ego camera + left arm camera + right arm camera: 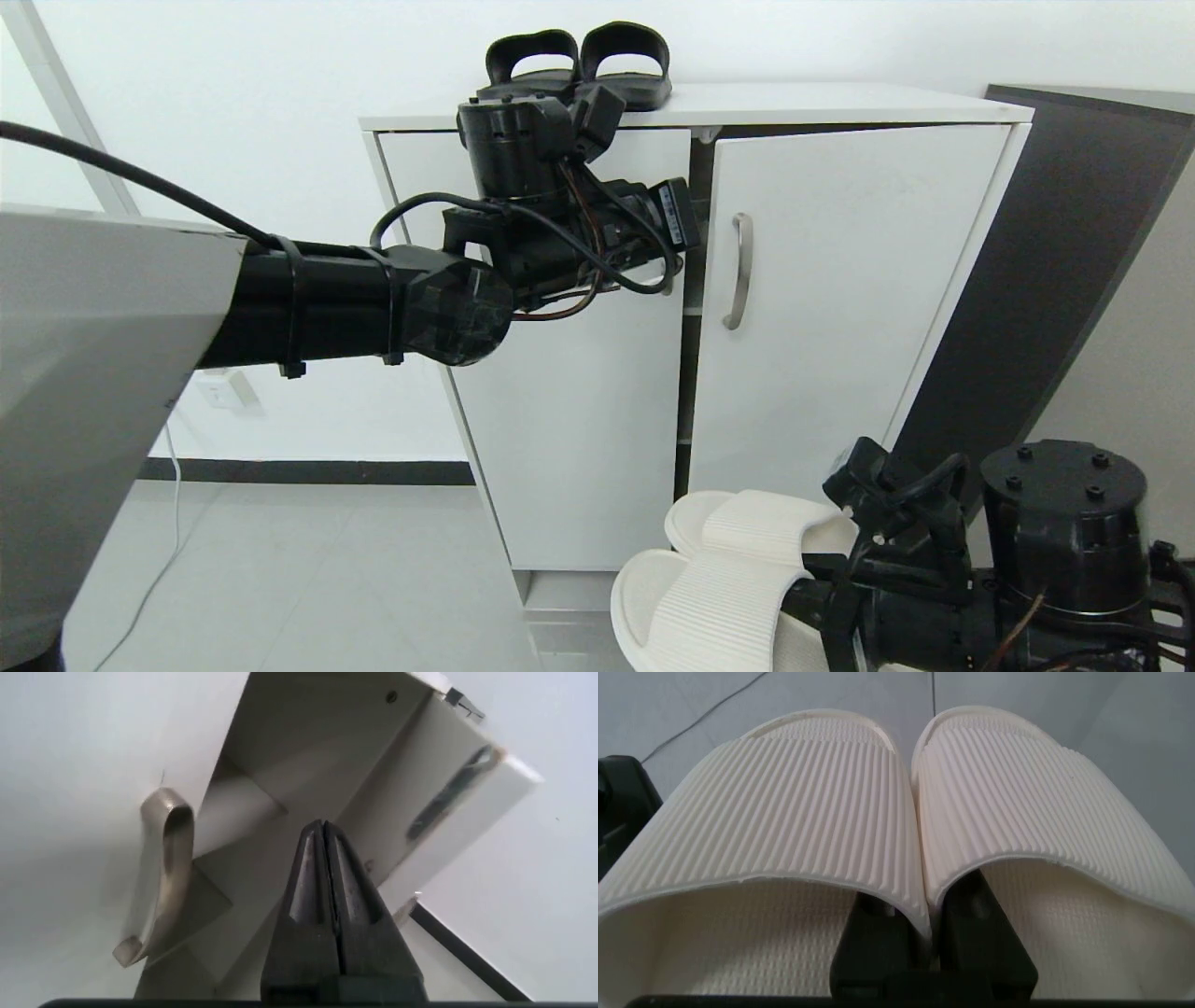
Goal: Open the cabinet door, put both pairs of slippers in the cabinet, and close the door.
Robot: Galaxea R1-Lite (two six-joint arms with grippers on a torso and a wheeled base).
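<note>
White ribbed slippers point(738, 569), a pair side by side, sit nearest, low in front of the cabinet point(840, 105). The right end effector point(932, 952) pinches their inner walls together. Farther on, the left end effector point(324, 859) is clenched on nothing. Its tips are aimed at the dark gap between the left door point(579, 448) and the right door point(831, 308), just beside the right door's handle point(163, 877). The right door appears slightly ajar. Black slippers point(579, 65) rest on the cabinet's top, toward the wall.
</note>
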